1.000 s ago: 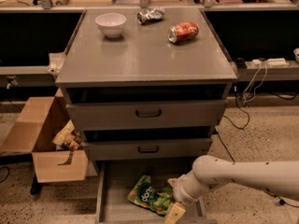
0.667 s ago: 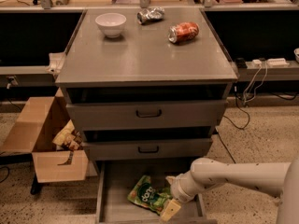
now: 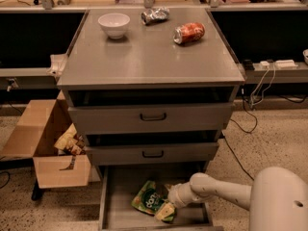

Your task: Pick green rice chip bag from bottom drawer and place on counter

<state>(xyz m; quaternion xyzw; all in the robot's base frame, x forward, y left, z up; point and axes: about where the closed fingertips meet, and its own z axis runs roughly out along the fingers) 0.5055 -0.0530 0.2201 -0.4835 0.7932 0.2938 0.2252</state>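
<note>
The green rice chip bag (image 3: 148, 198) lies flat in the open bottom drawer (image 3: 120, 211), left of centre, its dark round logo facing up. My gripper (image 3: 165, 211) reaches in from the right on a white arm and sits low over the bag's right edge, touching or just above it. The counter (image 3: 144, 57) is the grey top of the cabinet, well above the drawer.
On the counter stand a white bowl (image 3: 114, 24), a crushed silver can (image 3: 155, 15) and a red can (image 3: 189, 32) on its side. Two upper drawers with black handles (image 3: 153, 116) overhang the bottom drawer. An open cardboard box (image 3: 45, 146) with snacks stands on the floor at left.
My arm has pulled further to the left over the drawer, bringing the gripper closer onto the bag's right edge. The bag has not moved.
</note>
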